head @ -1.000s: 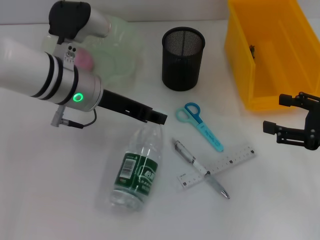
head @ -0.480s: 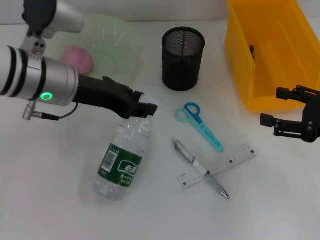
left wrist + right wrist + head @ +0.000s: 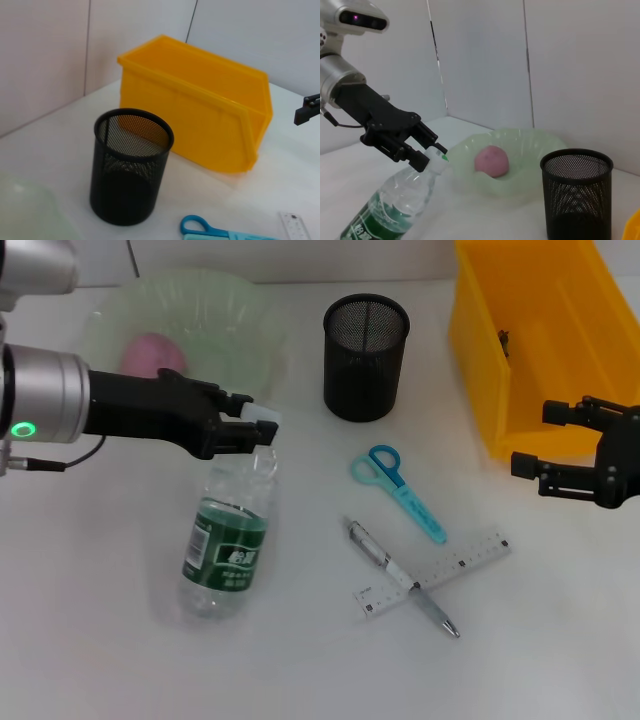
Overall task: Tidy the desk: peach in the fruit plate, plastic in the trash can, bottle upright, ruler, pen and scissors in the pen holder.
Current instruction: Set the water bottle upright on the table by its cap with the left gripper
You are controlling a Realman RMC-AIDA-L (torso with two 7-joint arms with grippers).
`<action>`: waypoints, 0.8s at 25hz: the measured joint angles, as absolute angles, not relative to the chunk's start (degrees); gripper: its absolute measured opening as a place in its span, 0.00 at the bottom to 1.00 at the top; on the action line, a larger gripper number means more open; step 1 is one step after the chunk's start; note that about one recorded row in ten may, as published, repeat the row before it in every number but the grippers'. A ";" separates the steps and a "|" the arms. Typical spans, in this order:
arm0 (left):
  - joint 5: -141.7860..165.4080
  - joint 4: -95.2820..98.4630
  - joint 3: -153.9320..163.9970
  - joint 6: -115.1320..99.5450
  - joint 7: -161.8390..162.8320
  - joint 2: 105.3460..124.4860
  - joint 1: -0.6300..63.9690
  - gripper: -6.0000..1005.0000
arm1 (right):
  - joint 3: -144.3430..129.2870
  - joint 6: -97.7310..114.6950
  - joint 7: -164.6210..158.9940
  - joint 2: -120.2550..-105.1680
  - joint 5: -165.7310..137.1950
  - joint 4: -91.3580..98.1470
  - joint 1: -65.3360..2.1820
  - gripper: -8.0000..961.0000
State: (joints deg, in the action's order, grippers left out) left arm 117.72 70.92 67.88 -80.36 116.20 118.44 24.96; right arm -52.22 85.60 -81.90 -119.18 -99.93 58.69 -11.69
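Gripping tilted bottle (image 3: 228,540) cap, left hand (image 3: 256,430), white desk (image 3: 120,660), right hand (image 3: 570,450) apparently released

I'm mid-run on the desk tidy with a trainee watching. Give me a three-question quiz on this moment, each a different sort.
1. True or false: the clear plastic water bottle with the green label already stands fully upright on the white table.
2. Multiple choice: what does the left gripper grip? A) the bottle's white cap end B) the blue-handled scissors C) the black mesh pen holder
3. Fill in: the pink peach lies in the pale green ____.

Key:
1. False: it is tilted, its neck raised by the left gripper.
2. A
3. fruit plate. The right gripper hangs open by the yellow plastic bin.
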 joint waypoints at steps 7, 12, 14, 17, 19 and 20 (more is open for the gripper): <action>116.12 72.48 64.78 -80.56 111.69 118.49 22.32 0.47 | -52.20 85.60 -82.71 -119.18 -100.02 58.83 -12.79 0.87; 114.62 72.43 62.97 -80.57 108.99 118.51 21.33 0.47 | -52.20 85.60 -83.21 -119.17 -100.07 59.23 -13.36 0.87; 113.62 72.41 62.66 -80.52 108.00 118.51 20.81 0.47 | -52.20 85.60 -83.22 -119.14 -100.09 59.24 -13.50 0.87; 113.62 72.41 62.66 -80.52 108.00 118.51 20.81 0.47 | -52.20 85.51 -83.23 -119.12 -100.11 59.24 -13.60 0.87; 110.57 72.55 61.31 -80.37 104.45 118.46 19.11 0.47 | -52.20 85.37 -83.24 -119.11 -100.11 59.24 -13.66 0.87; 110.27 72.56 61.07 -80.37 103.96 118.48 18.86 0.47 | -52.20 85.35 -83.26 -119.11 -100.11 59.24 -13.71 0.87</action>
